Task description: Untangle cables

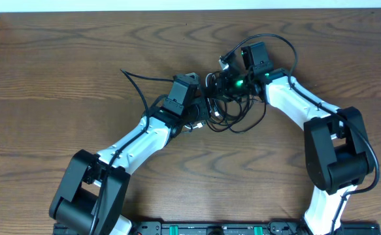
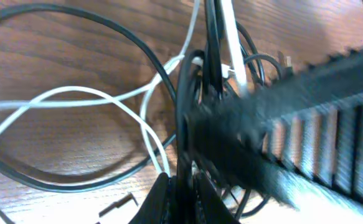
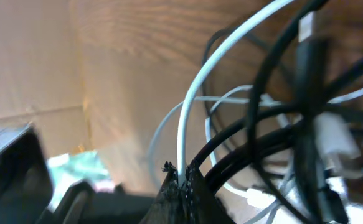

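Note:
The cables (image 1: 232, 112) lie in one knot on the wooden table between both arms. My left gripper (image 1: 203, 108) is at the knot's left side. In the left wrist view the left gripper (image 2: 184, 193) is shut on a black cable that runs up between its fingers, with a white cable (image 2: 75, 93) looping beside it. My right gripper (image 1: 219, 87) is at the knot's top. In the right wrist view the right gripper (image 3: 182, 180) is shut on the white cable (image 3: 190, 106), with black cables (image 3: 262, 99) and a white plug (image 3: 334, 137) close by.
The table's far edge (image 1: 190, 9) runs along the top of the overhead view. The right arm's blurred body (image 2: 306, 124) crosses the left wrist view just beyond the knot. Bare wood surrounds the tangle.

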